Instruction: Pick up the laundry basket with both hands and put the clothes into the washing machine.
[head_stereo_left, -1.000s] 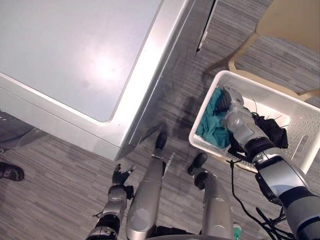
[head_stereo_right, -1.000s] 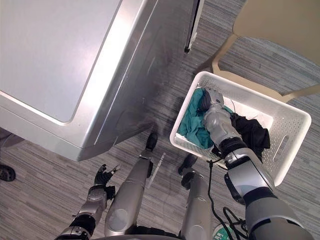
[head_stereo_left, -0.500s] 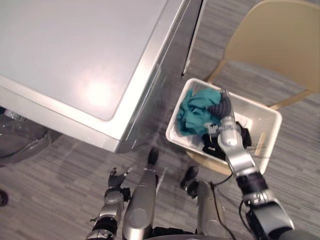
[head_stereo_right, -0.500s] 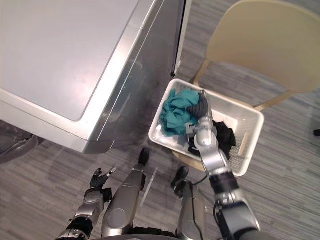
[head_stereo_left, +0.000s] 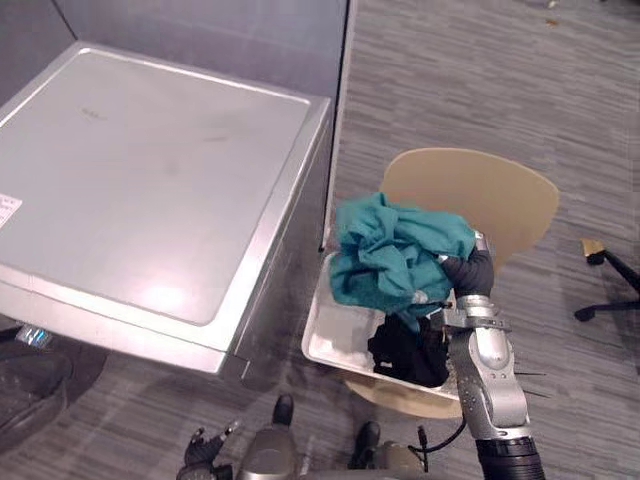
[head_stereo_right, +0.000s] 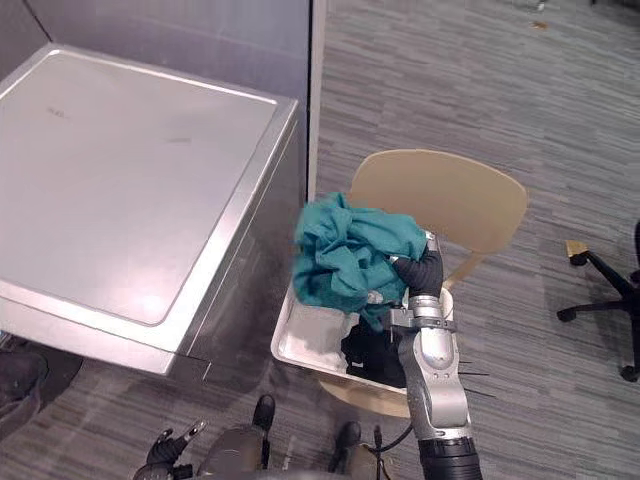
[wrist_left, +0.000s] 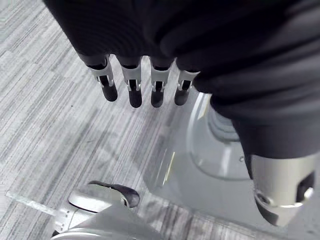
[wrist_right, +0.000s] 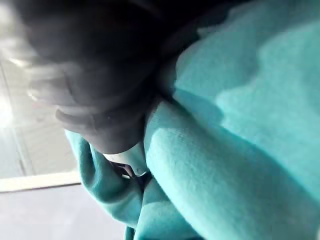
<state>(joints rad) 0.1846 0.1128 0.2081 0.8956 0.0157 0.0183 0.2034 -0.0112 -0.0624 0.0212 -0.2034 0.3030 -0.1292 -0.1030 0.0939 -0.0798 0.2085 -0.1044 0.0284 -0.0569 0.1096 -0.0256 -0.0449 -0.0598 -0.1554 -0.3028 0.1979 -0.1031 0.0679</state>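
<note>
My right hand (head_stereo_left: 468, 273) is shut on a bunched teal garment (head_stereo_left: 395, 258) and holds it up above the white laundry basket (head_stereo_left: 326, 342). Close up, the teal garment (wrist_right: 240, 150) wraps around my right hand (wrist_right: 95, 90). A black garment (head_stereo_left: 405, 350) lies in the basket. The basket rests on the seat of a beige chair (head_stereo_left: 480, 195), beside the silver washing machine (head_stereo_left: 150, 190). My left hand (wrist_left: 131, 90) hangs low by the floor with straight fingers and holds nothing; its fingers also show as the left hand (head_stereo_right: 165, 446) at the lower edge.
The washing machine's flat lid takes up the left side, and a grey wall panel (head_stereo_left: 200, 30) stands behind it. An office chair's black wheeled base (head_stereo_left: 608, 285) sits at the far right. Grey striped carpet (head_stereo_left: 450, 80) lies beyond the beige chair.
The camera has risen and tilted up, so the whole scene has shifted. My right hand has lifted the teal garment out of the basket; it now hangs above the rim.
</note>
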